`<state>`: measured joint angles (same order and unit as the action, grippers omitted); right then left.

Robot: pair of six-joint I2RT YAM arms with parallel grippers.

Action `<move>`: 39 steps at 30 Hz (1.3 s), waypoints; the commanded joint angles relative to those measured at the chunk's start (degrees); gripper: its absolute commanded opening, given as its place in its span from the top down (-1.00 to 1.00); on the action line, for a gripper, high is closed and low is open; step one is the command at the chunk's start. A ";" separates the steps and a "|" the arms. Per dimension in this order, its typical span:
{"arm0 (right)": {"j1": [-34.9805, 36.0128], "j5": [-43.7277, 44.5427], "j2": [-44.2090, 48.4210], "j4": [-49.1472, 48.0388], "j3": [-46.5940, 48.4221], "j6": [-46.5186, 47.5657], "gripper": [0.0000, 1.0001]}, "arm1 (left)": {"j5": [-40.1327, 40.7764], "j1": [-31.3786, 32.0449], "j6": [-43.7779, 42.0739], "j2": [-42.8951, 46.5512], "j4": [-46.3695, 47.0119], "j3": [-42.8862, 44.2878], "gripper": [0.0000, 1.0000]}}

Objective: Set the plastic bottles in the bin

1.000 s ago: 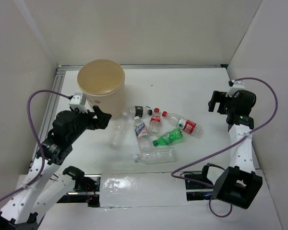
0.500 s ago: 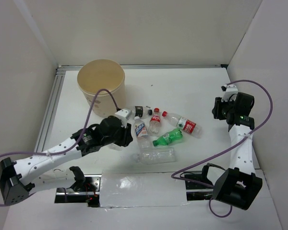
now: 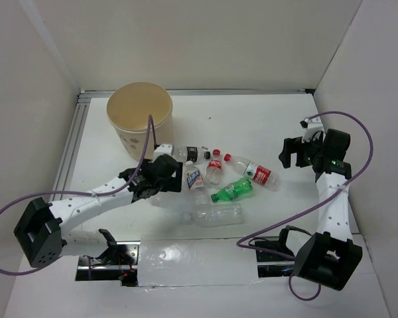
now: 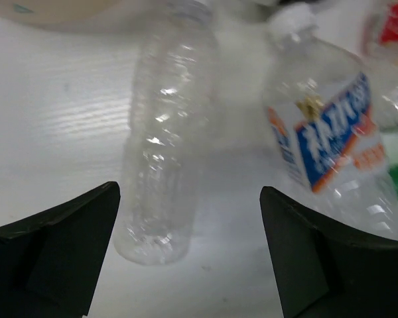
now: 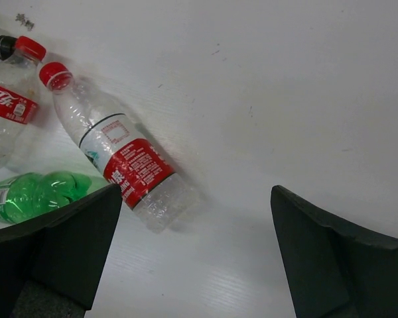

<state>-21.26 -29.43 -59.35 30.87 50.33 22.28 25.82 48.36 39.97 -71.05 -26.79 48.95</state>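
Note:
The tan bin point(image 3: 139, 118) stands at the back left. Several plastic bottles lie in a cluster at mid-table: a dark-label one point(image 3: 191, 154), a red-label cola one point(image 3: 214, 165), a long red-label one point(image 3: 257, 173), a green one point(image 3: 232, 191), a blue-label one point(image 3: 196, 179) and a clear one point(image 3: 215, 214). My left gripper point(image 3: 164, 179) is open low over an unlabelled clear bottle point(image 4: 162, 152), whose base lies just ahead of the jaws' gap; the blue-label bottle point(image 4: 325, 132) lies to its right. My right gripper point(image 3: 290, 154) is open and empty, right of the long red-label bottle point(image 5: 123, 156).
White walls enclose the table on three sides. A metal rail point(image 3: 73, 142) runs along the left edge. Purple cables loop from both arms. The green bottle point(image 5: 33, 195) and the cola bottle point(image 5: 3, 106) show at the left of the right wrist view.
My left arm has moved down and slightly right, to the clear bottle. My right gripper has turned and shifted a little left toward the bottles.

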 commanded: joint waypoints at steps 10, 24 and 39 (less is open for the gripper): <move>1.74 -6.87 -2.79 1.03 2.49 3.47 -1.00 | -1.65 -8.64 -9.46 -17.80 10.61 -0.70 -0.82; 7.27 -8.36 -3.31 4.37 2.23 12.69 0.13 | -0.69 -0.36 -14.83 -2.00 1.92 21.58 0.73; 15.19 -3.70 -8.15 0.42 1.71 12.96 -0.96 | 4.77 -23.91 -21.07 -7.00 17.11 33.58 0.63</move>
<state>-7.75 -34.41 -67.59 33.63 50.74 35.42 29.78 27.75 20.93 -76.05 -15.92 81.84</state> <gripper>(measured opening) 0.982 0.602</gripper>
